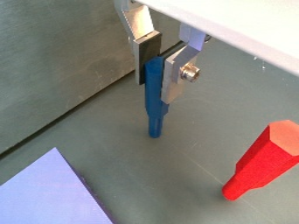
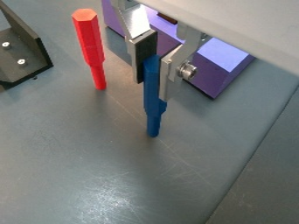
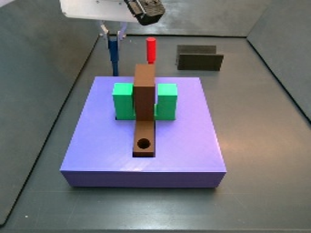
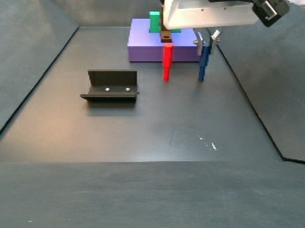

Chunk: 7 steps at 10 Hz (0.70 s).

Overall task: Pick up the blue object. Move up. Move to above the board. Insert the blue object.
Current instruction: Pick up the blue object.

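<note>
No text, label, brand, number or sign can be read in any view. The gripper (image 2: 156, 59), its silver fingers closed on the top of the blue peg (image 2: 152, 101), carries no marking. The red peg (image 2: 90, 49) beside it, the purple slab (image 3: 148, 136) beyond it and the board (image 3: 145, 114) on that slab are plain. The fixture (image 4: 110, 86), well apart from the gripper, shows only pale dots on its flat base, not characters.
</note>
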Available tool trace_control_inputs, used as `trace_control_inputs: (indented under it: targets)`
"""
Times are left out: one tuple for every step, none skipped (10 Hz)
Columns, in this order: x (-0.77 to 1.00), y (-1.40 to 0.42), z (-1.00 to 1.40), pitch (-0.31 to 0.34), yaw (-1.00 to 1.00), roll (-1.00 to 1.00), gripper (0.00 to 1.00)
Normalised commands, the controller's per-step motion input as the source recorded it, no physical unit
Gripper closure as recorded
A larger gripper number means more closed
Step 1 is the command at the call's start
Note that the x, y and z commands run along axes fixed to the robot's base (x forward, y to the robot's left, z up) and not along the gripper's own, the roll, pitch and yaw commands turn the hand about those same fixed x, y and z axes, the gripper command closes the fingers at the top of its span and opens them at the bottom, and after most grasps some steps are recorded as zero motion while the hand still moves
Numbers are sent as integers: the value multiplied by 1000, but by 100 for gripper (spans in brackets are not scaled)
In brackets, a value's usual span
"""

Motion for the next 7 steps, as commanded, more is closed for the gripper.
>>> trace_control_inputs:
  targets:
    - [0, 0, 0, 0, 0, 0, 100]
    - [0, 0, 0, 0, 0, 0, 100]
    - [0, 0, 0, 0, 0, 0, 100]
    - [0, 0, 0, 0, 0, 0, 100]
    - [0, 0, 0, 0, 0, 0, 100]
    - [0, 0, 0, 0, 0, 0, 100]
    - [0, 0, 0, 0, 0, 0, 100]
